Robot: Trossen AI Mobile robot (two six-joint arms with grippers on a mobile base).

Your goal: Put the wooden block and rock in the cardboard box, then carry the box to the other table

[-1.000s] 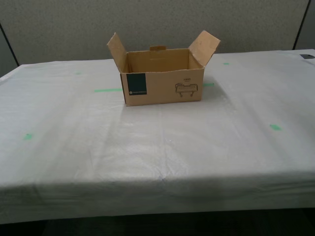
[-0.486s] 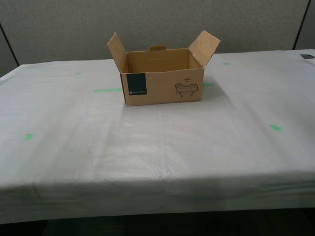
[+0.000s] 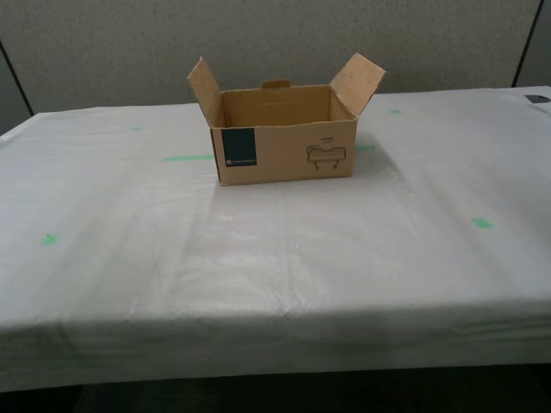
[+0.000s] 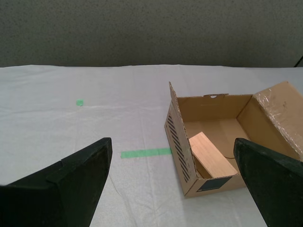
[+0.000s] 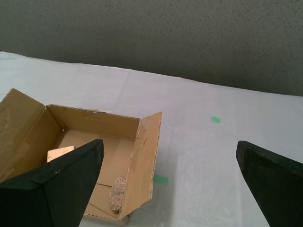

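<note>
The cardboard box [image 3: 284, 151] stands with its flaps raised on the other table [image 3: 284, 258], the one draped in wrinkled white cloth, toward the back middle of the exterior view. Inside it lie the wooden block [image 4: 210, 156] and the rock [image 5: 117, 189]; the block [image 5: 59, 152] also shows in the first wrist view. My first gripper [image 5: 169, 143] and my second gripper [image 4: 170, 142] are both open and empty, held apart from the box [image 4: 213, 106] on opposite sides of it. Neither arm shows in the exterior view.
Green tape marks [image 3: 188, 157] dot the cloth. A grey partition wall [image 3: 275, 43] runs behind the table. The table's front edge [image 3: 275, 331] lies near the exterior view's bottom. A small dark object [image 3: 538, 99] sits at the exterior view's far right.
</note>
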